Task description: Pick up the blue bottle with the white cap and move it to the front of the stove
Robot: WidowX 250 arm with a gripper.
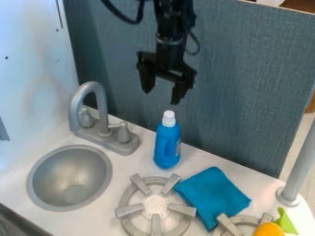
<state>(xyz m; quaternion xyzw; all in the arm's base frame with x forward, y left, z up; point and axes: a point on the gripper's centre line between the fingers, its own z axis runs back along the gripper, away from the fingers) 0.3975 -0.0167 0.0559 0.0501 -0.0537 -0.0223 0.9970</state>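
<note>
Gripper [162,95] hangs wide open with nothing in it, up above the blue bottle [166,148] near the cloth [212,191].

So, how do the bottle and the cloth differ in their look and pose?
The bottle stands upright, while the cloth lies low and slightly rumpled. The bottle is bright blue with a white cap; the cloth is plain teal. The bottle looks smooth and firm, whereas the cloth looks soft. Both are bluish and on the white counter.
</note>
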